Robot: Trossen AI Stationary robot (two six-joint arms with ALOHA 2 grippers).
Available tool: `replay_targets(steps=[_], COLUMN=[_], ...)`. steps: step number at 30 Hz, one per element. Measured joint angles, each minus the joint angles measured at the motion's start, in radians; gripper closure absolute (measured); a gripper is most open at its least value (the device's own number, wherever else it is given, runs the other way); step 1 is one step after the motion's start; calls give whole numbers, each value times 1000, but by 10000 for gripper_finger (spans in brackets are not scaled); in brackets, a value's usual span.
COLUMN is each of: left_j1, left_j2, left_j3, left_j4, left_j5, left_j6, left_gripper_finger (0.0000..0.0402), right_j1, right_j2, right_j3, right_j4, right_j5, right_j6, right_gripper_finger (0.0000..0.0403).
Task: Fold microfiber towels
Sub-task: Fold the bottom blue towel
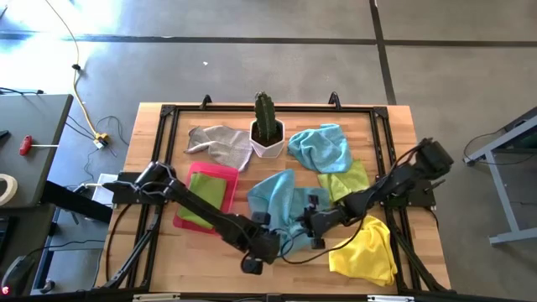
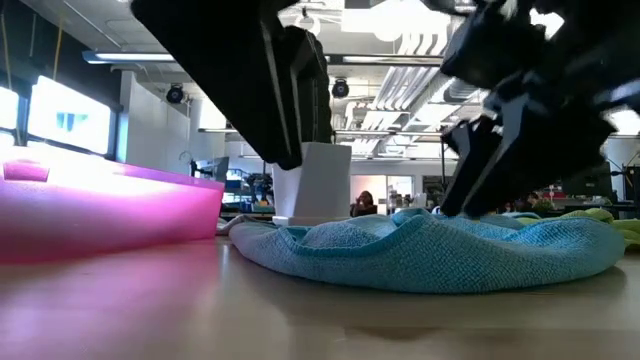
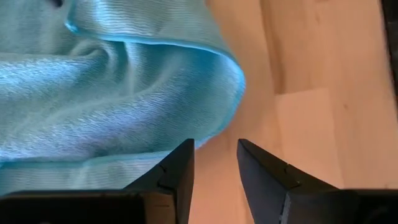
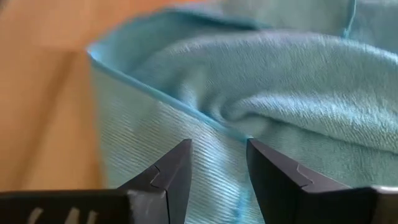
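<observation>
A light blue towel (image 1: 281,205) lies crumpled on the table's middle, near the front, resting on its underside. It also shows in the low view (image 2: 430,250). My left gripper (image 1: 267,241) is open at the towel's near left corner (image 3: 217,93), its fingers over bare wood (image 3: 214,163). My right gripper (image 1: 312,225) is open, low over the towel's right part, with a hemmed edge (image 4: 186,109) running between its fingers (image 4: 217,163). A lime green towel (image 1: 205,197) lies in the pink tray (image 1: 189,220). My right gripper's open fingers (image 2: 455,195) come down slanting from the table's right onto the blue towel's top folds (image 4: 205,155). I cannot tell whether they touch the cloth. My left gripper touches nothing.
A potted cactus (image 1: 268,134) stands at the far middle. A grey towel (image 1: 220,144) lies left of it and a second light blue towel (image 1: 322,148) right of it. A lime green towel (image 1: 346,179) and a yellow towel (image 1: 367,249) lie at the right.
</observation>
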Motion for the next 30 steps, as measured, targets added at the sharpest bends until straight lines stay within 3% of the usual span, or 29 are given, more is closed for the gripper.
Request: replay_targets(steps=[16,20,27,30], left_j1=[-35,-35,-35,-35], left_j2=[0,0,0,0], left_j3=[0,0,0,0], left_j4=[-39,-41,-52,-60], left_j5=[-69,-71,-91,-92], left_j6=[-16,-16,-16,-16], left_gripper_finger=[288,289,289,289], right_j1=[-74,-73,-72,-63], right_j2=[67,69,69,51], right_j3=[-1,-1,-1,-1], right_j4=[29,31,31,28], right_j5=[-88,-102,-105,-108], right_j6=[-15,-16,-31,-12], right_gripper_finger=[265,295,393,391])
